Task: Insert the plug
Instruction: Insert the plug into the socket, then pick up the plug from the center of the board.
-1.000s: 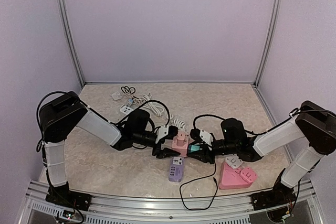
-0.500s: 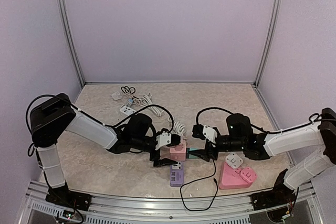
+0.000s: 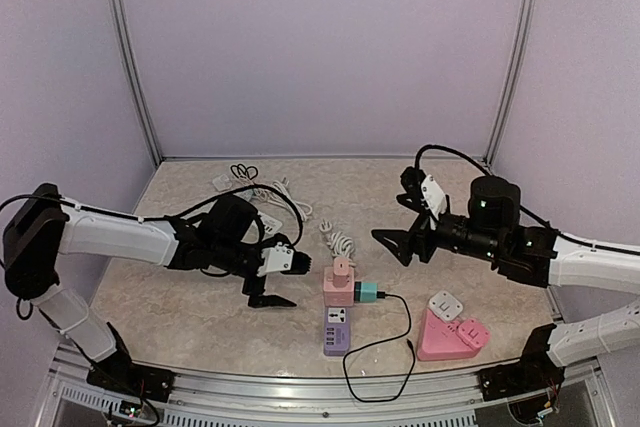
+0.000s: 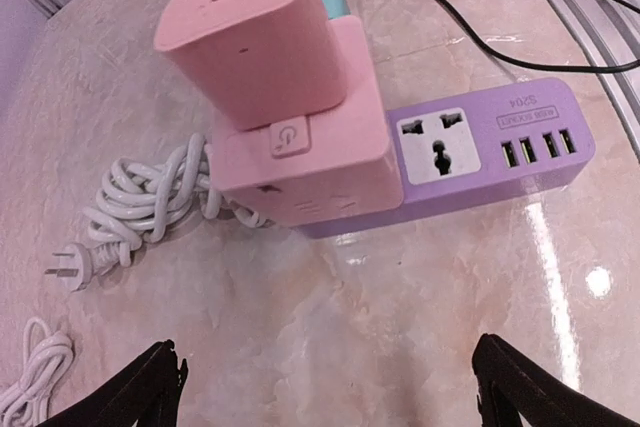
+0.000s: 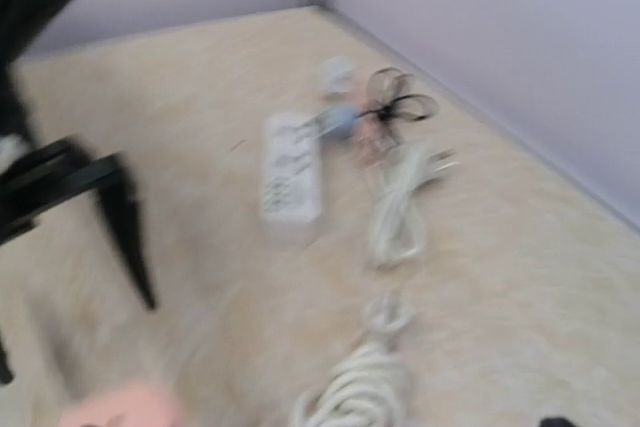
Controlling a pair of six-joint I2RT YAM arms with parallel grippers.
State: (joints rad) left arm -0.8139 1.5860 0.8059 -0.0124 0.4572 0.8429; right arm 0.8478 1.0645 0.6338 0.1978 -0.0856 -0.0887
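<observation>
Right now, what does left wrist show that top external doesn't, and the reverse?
Left wrist only: the power button on the pink cube.
Top external only: both arms whole, the open right gripper, and the small white adapter by the back wall.
Both: cube, purple strip, teal plug at the cube's side, black cable, white coiled cord, open left gripper.

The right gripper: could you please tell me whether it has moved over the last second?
Yes. The right gripper has drawn away from the purple power strip, toward the back wall, and now stands open.
</observation>
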